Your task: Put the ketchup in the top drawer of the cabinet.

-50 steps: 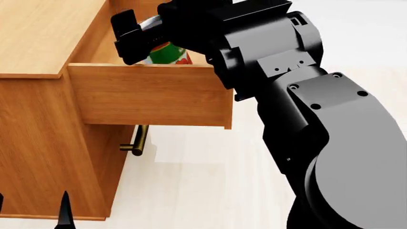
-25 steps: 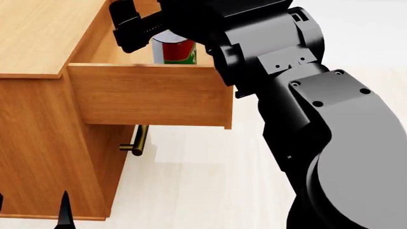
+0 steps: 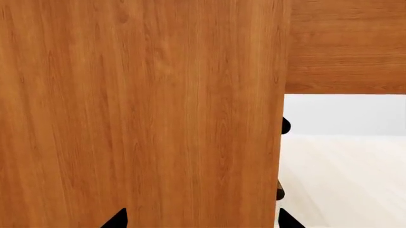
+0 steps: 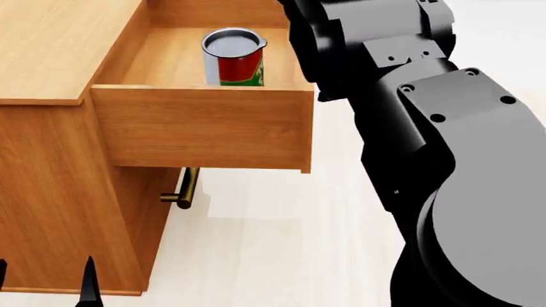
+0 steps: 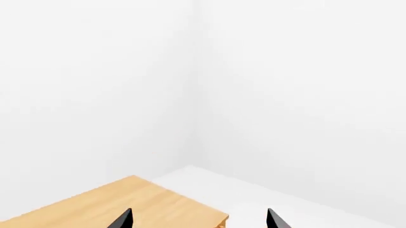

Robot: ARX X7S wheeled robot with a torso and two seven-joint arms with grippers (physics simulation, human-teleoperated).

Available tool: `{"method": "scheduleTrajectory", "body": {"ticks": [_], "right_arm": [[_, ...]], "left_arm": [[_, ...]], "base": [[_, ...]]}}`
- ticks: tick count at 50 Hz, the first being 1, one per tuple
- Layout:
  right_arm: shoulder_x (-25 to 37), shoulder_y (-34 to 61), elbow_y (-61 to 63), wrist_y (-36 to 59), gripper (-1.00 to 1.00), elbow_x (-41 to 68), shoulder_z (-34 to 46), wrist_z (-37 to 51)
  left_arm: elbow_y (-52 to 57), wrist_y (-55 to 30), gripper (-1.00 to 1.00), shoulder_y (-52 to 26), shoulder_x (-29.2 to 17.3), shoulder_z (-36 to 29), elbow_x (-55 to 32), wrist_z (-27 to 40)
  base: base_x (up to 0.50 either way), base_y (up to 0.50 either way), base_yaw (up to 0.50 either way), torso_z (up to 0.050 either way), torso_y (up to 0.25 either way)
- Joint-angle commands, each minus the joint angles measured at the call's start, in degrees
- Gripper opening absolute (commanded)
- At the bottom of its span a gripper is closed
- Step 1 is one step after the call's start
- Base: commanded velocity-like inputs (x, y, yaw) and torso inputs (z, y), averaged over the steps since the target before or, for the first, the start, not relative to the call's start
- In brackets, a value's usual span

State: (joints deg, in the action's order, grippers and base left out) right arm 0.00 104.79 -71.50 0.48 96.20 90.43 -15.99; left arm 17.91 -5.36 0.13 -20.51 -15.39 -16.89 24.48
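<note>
Head view shows the boxy orange-brown wood-grain cabinet [image 4: 51, 166] with its shallow top drawer [image 4: 204, 131] pulled out, and the ketchup, a small tin can with a silver lid and red label with a green band [image 4: 233, 59], is standing upright inside that drawer, toward the near side, not touching the drawer walls as far as I can see. Nothing else is visible in the drawer. Below the drawer front, a brass bar handle [image 4: 183, 189] of the lower drawer pokes out. The big black right arm [image 4: 444, 160] fills the side of the picture beside the drawer, away from the cabinet body; its gripper is out of that view. In the right wrist view the right gripper [image 5: 199, 219] only shows two black fingertips [image 5: 122, 219] set well apart with nothing between them, so the jaws are wide and empty, looking past a corner of the cabinet top [image 5: 120, 204] at white walls. Left wrist view has the left gripper [image 3: 201, 218] right up against the cabinet's wooden side panel [image 3: 140, 114], tips spread wide, holding nothing.
</note>
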Motion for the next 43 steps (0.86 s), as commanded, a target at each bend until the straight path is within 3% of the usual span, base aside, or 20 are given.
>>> {"method": "scheduleTrajectory", "body": {"ticks": [1,12,16,20,26,34,43], "right_arm": [[0.0,2.4,-1.3,-3.9,1.0,4.4,1.2,1.1],[1.0,6.2,-0.6,-9.1,1.0,7.8,-0.2,4.2],[13.3,6.9,23.5,-14.7,1.0,4.6,0.2,16.8],[20.6,7.7,37.2,-16.8,1.0,2.4,0.5,23.7],[28.0,7.1,50.9,-19.7,1.0,-0.6,0.7,30.5],[44.1,5.2,77.9,-25.7,1.0,-8.1,1.2,46.8],[55.2,1.2,92.4,-28.1,1.0,-20.1,3.4,59.8]], "left_arm": [[0.3,-0.2,1.0,-0.1,-0.2,-0.1,-0.1,0.2],[3.7,-1.0,1.0,-0.3,-1.1,-0.3,0.0,0.5],[4.9,-1.5,1.0,-0.6,-1.4,-0.4,0.2,0.6],[6.8,-2.3,1.0,-0.8,-2.0,-0.6,0.5,0.8],[8.5,-3.1,1.0,-0.9,-2.4,-0.8,0.5,1.1],[13.1,-5.1,1.0,-1.0,-3.5,-0.3,0.4,2.1],[16.1,-6.6,1.0,-1.3,-4.3,-0.4,0.5,2.6]], "base": [[0.0,0.0,0.0,0.0,0.0],[0.0,0.0,0.0,0.0,0.0],[0.0,0.0,0.0,0.0,0.0],[0.0,0.0,0.0,0.0,0.0],[0.0,0.0,0.0,0.0,0.0],[0.0,0.0,0.0,0.0,0.0],[0.0,0.0,0.0,0.0,0.0]]}}
